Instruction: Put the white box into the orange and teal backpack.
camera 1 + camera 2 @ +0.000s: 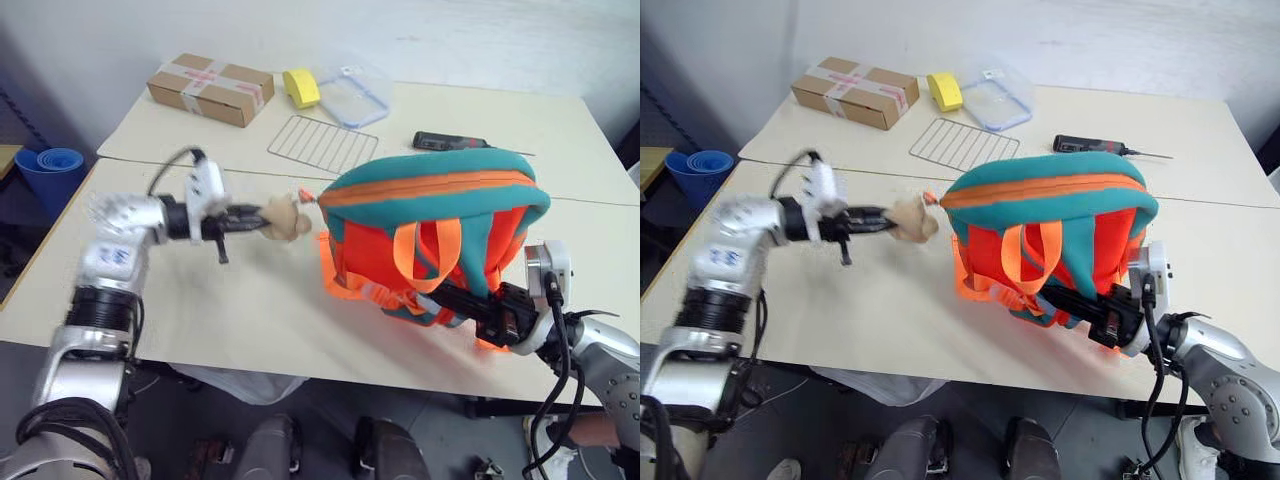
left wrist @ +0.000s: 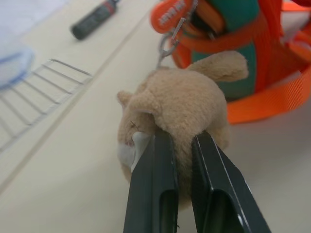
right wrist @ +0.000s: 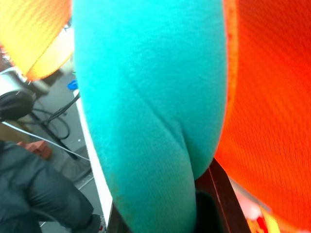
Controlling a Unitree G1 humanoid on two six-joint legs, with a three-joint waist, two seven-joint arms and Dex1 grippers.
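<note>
A: Where is the backpack (image 1: 430, 215)?

B: Right of centre in the head view, standing on the table (image 1: 230, 320), teal top up, orange straps hanging down its near side. I can't see the white box anywhere, so I can't say where it is.

A: And the left gripper (image 2: 177, 145)?

B: It reaches in from the left of the frame, and its two black fingers (image 2: 150, 189) are pinched on the tan teddy bear (image 2: 180, 104). The bear hangs from a metal clip at the backpack's left edge.

A: The right one?

B: The right gripper (image 1: 470, 303) sits at the lower right of the frame, closed on a fold of the backpack's teal padding at its lower edge.

A: What else is on the table?

B: At the top of the frame: a taped cardboard box (image 1: 211, 88), a yellow object (image 1: 301, 87), a clear container (image 1: 352, 96), a wire rack (image 1: 322, 144) and a dark tool (image 1: 450, 141).
</note>
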